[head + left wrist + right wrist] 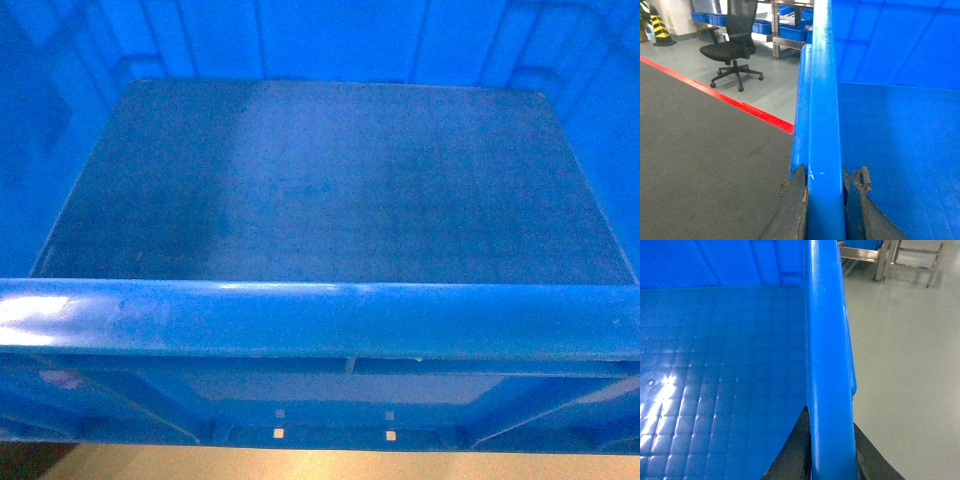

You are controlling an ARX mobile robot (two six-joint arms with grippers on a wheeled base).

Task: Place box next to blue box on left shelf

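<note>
The box (320,318), a large bright blue open-topped crate, fills the head view with its near rim across the lower frame and its empty floor beyond. My left gripper (826,175) is shut on the box's left rim (822,100), one finger outside the wall and one inside. My right gripper (831,417) is shut on the right rim (827,340) in the same way. Neither gripper shows in the head view. Far back in the left wrist view a metal rack holds blue bins (792,32); I cannot tell whether it is the left shelf.
A black office chair (732,45) stands on the grey floor beyond a red floor line (740,105). A yellow-and-black cone (660,27) is at the far left. Dark floor (700,165) lies left of the box. Metal rack legs (890,257) stand at the right wrist view's top.
</note>
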